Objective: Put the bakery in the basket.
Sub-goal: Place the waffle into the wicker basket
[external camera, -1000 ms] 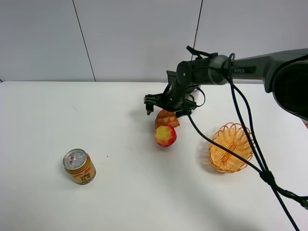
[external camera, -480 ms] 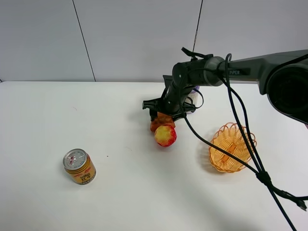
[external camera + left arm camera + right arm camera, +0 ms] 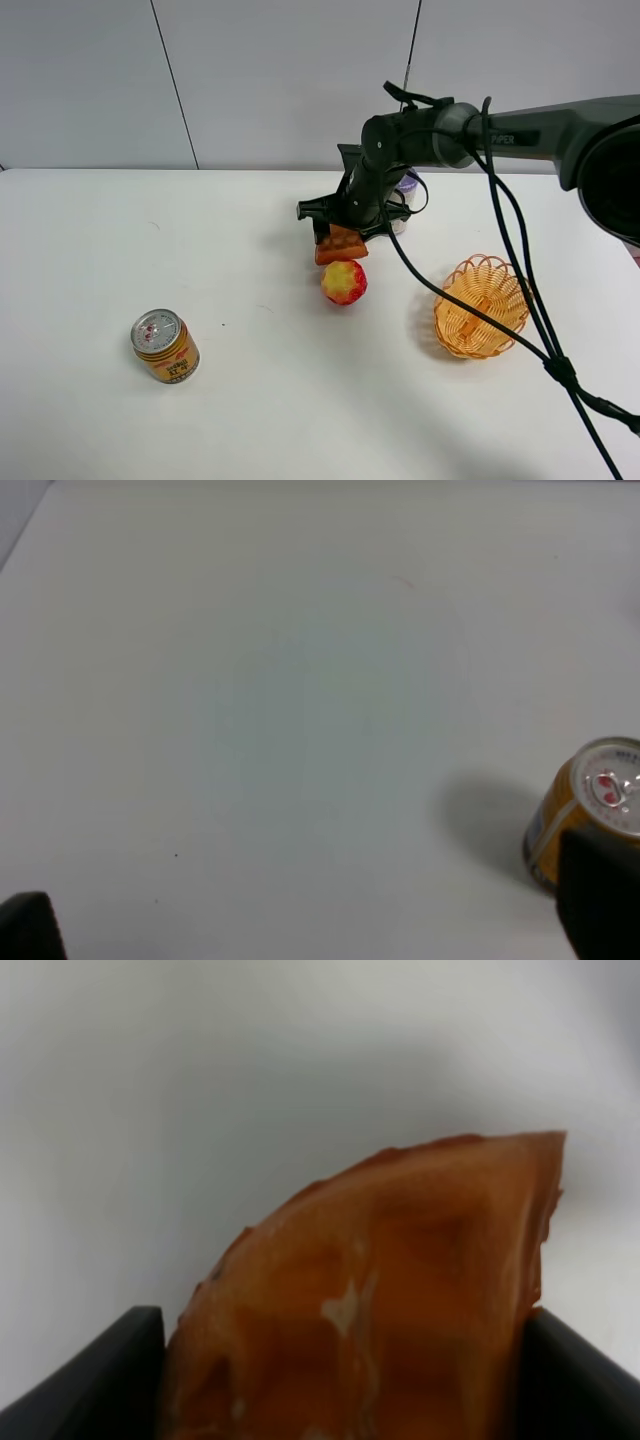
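A cylindrical metal can [image 3: 165,346] stands near left on the smooth white table [image 3: 250,420], with the left gripper [image 3: 315,920] spread wide high above the table. Mid-table, the right gripper [image 3: 345,225] clenches the glossy orange-brown wedge-shaped bakery [image 3: 340,245], just beyond a round red-yellow apple [image 3: 344,282]. The oval woven basket [image 3: 480,306] sits well to the right.

apple [image 3: 344,282] near bakery [image 3: 340,244], open table [image 3: 395,335] toward basket [image 3: 470,338] — cable [image 3: 418,277] crossing

Orange waffle wedge [image 3: 341,244] gripped in right hand [image 3: 345,232]; wicker basket [image 3: 478,306] upright, apart.
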Action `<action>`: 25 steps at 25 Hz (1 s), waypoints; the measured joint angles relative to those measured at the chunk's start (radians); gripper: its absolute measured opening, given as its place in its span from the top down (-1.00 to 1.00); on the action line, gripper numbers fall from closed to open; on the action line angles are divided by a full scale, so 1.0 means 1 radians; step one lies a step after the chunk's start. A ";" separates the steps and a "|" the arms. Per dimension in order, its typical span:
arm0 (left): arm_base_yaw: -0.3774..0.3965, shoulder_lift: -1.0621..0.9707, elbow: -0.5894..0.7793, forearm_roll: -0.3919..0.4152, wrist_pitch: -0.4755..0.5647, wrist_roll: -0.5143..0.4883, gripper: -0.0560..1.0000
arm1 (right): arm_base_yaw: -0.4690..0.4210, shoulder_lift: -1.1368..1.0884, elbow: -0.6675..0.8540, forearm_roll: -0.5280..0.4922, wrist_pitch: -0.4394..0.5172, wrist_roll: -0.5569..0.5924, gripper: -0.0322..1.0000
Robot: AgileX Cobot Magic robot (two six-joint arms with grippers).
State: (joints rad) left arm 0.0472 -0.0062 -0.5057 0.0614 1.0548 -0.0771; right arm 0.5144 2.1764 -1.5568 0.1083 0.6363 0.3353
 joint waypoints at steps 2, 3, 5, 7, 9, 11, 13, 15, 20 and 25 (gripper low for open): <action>0.000 0.000 0.000 0.000 0.000 0.000 -0.99 | 0.000 -0.032 0.000 -0.008 0.001 -0.008 -0.35; 0.000 0.000 0.000 0.000 0.000 0.000 -0.99 | 0.000 -0.050 0.000 -0.011 0.003 -0.011 -0.35; 0.000 0.000 0.000 0.000 0.000 0.000 -0.99 | 0.000 -0.091 0.000 -0.019 0.015 -0.021 -0.35; 0.000 0.000 0.000 0.000 0.000 0.000 -0.99 | 0.000 -0.140 0.001 -0.041 0.028 -0.037 -0.35; 0.000 0.000 0.000 0.000 0.000 0.000 -0.99 | 0.000 -0.202 0.002 -0.077 0.051 -0.053 -0.35; 0.000 0.000 0.000 0.000 0.000 0.000 -0.99 | 0.000 -0.262 0.004 -0.108 0.085 -0.063 -0.35; 0.000 0.000 0.000 0.000 0.000 0.000 -0.99 | 0.000 -0.323 0.006 -0.141 0.124 -0.067 -0.35; 0.000 0.000 0.000 0.000 0.000 0.000 -0.99 | -0.001 -0.375 0.007 -0.151 0.168 -0.069 -0.35; 0.000 0.000 0.000 0.000 0.000 -0.001 -0.99 | -0.013 -0.533 0.108 -0.158 0.191 -0.085 -0.35; 0.000 0.000 0.000 0.000 0.000 -0.001 -0.99 | -0.066 -0.745 0.363 -0.153 0.154 -0.090 -0.35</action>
State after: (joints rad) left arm 0.0472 -0.0062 -0.5057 0.0614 1.0548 -0.0780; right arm 0.4489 1.4314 -1.1942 -0.0446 0.7904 0.2454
